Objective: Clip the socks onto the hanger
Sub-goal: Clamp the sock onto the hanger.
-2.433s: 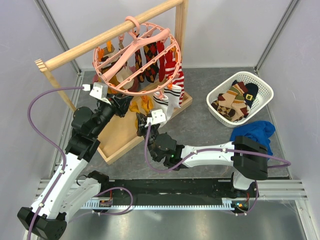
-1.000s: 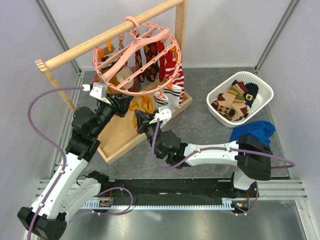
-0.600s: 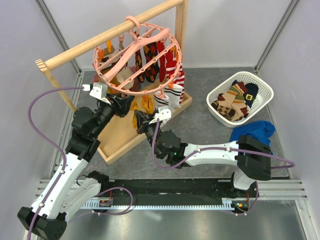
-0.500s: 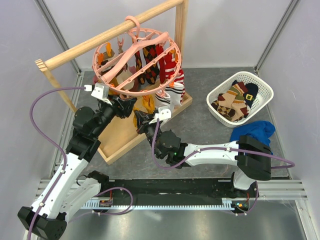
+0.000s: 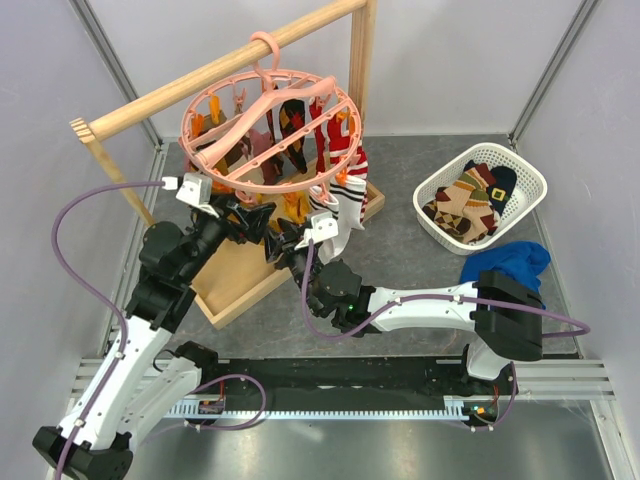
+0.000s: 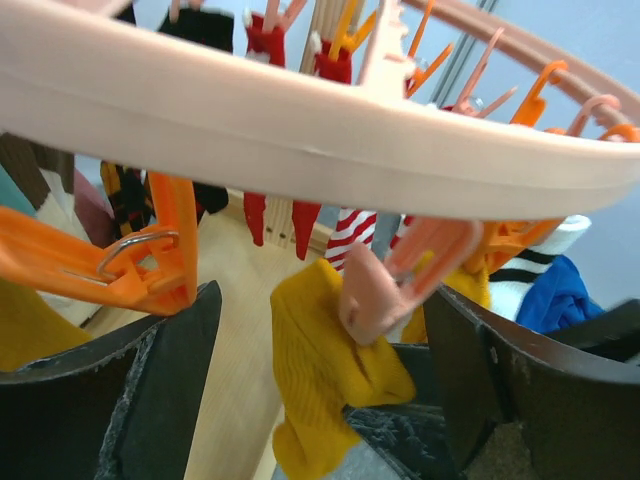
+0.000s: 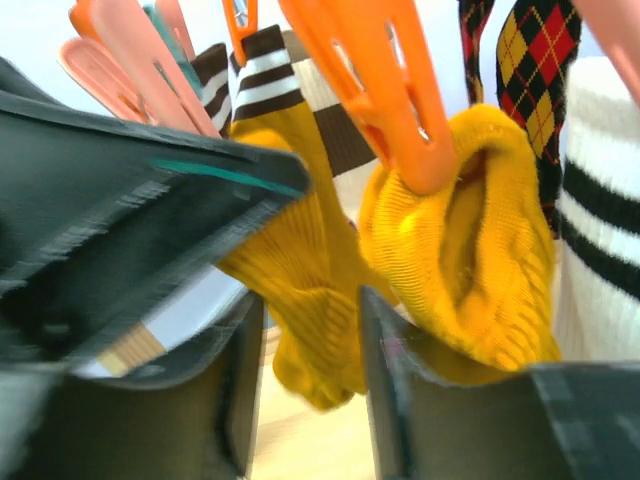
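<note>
The hanger [image 6: 300, 130] has swung left as the open left tool [image 5: 258, 220] drew back. A clip [image 6: 400, 270] now bites the yellow sock [image 6: 318, 360]. Whether the right tool [image 5: 282, 240] grips it, I cannot tell.

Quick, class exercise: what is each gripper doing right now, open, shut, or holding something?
Left gripper: open, fingers wide either side of a pink clip, gripping nothing.
Right gripper: closed on a mustard sock.

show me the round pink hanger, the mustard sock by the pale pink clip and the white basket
round salmon-pink plastic hanger [image 6: 300, 130]: left wrist view, ring's rim
mustard ribbed sock [image 6: 320, 350]: left wrist view, mid fabric
white plastic mesh basket [image 5: 445, 172]: top view, far-left rim
</note>
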Controlling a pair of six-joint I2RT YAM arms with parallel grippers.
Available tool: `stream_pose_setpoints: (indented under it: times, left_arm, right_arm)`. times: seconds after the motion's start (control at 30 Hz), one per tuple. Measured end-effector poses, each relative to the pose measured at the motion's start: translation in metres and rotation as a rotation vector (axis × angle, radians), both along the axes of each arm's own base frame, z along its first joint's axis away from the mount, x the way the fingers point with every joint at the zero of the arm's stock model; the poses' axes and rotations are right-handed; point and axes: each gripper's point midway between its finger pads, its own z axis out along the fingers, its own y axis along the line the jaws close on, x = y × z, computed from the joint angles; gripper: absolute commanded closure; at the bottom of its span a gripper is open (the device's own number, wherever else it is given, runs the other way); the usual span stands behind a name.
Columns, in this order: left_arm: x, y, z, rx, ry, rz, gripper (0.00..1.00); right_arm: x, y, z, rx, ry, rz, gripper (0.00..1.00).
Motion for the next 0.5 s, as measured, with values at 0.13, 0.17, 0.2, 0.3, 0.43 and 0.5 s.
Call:
stream_pose_setpoints:
  times: [0.13,0.17,0.2,0.3,0.43,0.5]
  left_arm:
    - [-0.014,0.006,0.015,-0.022,-0.044,-0.001,0.11]
    - [-0.018,0.007,0.018,-0.027,-0.048,-0.002,0.11]
    - [-0.022,0.008,0.023,-0.035,-0.057,-0.003,0.1]
    - [-0.033,0.013,0.038,-0.049,-0.07,-0.002,0.09]
    - [-0.054,0.026,0.066,-0.074,-0.105,0.022,0.1]
    - [-0.063,0.033,0.079,-0.087,-0.125,0.042,0.12]
  right_arm:
    - [-0.003,0.001,0.001,-0.036,-0.01,0.022,0.28]
    - [-0.003,0.001,0.001,-0.04,-0.011,0.027,0.26]
    - [-0.005,0.001,0.003,-0.049,-0.014,0.034,0.2]
    - [-0.008,0.0,0.009,-0.071,-0.018,0.056,0.14]
    - [-0.015,0.001,0.026,-0.1,-0.027,0.103,0.11]
    - [-0.018,0.0,0.036,-0.113,-0.031,0.126,0.1]
